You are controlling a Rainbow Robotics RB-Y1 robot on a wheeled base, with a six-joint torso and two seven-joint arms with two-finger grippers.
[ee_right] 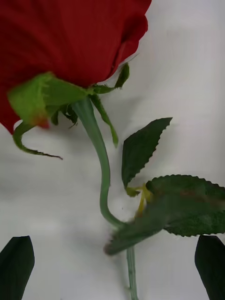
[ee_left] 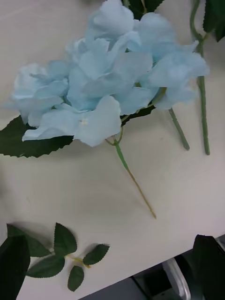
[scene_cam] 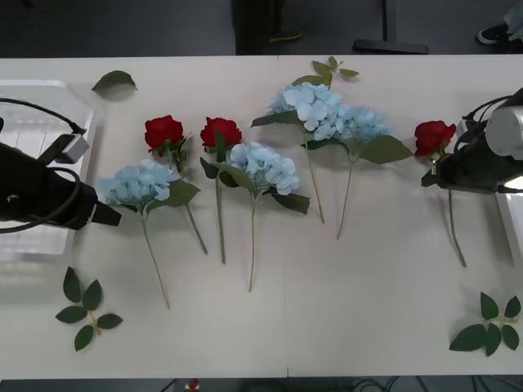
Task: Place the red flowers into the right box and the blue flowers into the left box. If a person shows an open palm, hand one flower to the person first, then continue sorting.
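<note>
Right claw (ee_right: 112, 269) open, fingers either side of the rightmost red rose (scene_cam: 433, 136) stem, rose lying on counter (scene_cam: 327, 310) beside right box (scene_cam: 513, 237). Left claw (ee_left: 112, 269) open, just beside leftmost blue hydrangea (scene_cam: 136, 183), near left box (scene_cam: 41, 122).

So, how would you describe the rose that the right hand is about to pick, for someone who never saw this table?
Look at the white table, at its right end, next to the right hand. The red rose lies there apart from the other flowers, its stem pointing toward the robot. The two other roses lie left of centre, among the blue hydrangeas.
</note>
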